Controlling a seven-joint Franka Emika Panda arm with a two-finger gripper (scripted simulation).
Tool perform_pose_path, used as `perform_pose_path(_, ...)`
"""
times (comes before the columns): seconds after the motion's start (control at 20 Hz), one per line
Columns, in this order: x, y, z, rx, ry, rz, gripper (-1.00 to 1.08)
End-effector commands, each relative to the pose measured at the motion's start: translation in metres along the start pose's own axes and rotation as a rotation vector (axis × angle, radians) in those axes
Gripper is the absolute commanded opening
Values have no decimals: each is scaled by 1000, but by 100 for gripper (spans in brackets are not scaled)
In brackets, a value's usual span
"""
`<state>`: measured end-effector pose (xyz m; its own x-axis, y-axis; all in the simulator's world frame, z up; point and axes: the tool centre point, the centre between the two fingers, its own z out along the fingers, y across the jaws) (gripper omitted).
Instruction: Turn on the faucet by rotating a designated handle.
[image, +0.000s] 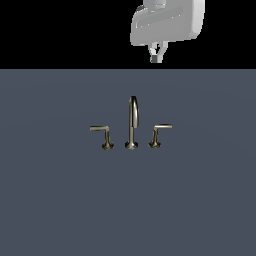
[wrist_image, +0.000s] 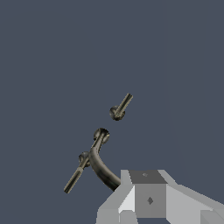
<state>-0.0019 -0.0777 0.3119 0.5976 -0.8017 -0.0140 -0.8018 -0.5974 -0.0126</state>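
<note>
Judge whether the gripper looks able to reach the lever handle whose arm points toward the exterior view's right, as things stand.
Probably yes. The gripper hangs high above, apart from the handle. Only open space shows between them, and the spout stands off to the side.

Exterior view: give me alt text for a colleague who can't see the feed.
A small brassy faucet stands on a flat grey surface: a tall arched spout between two levers, the handle on the exterior view's right. The robot's hand hangs well above it, touching nothing.
</note>
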Motion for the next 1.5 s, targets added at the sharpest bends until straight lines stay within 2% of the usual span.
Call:
perform_pose_path(0.0, 14, -7, 22, -1, 2, 70, -100)
perform_pose_path(0.5, 64, -22, 119, -6, 10, 343, -100)
perform_pose_path(0.85, 85, -23, 179, -7, 14, 494, -100)
perform_pose_path(1.15, 94, -22, 210, -8, 17, 569, -100)
perform_pose_path(1.45, 96, -21, 220, -8, 17, 594, -100)
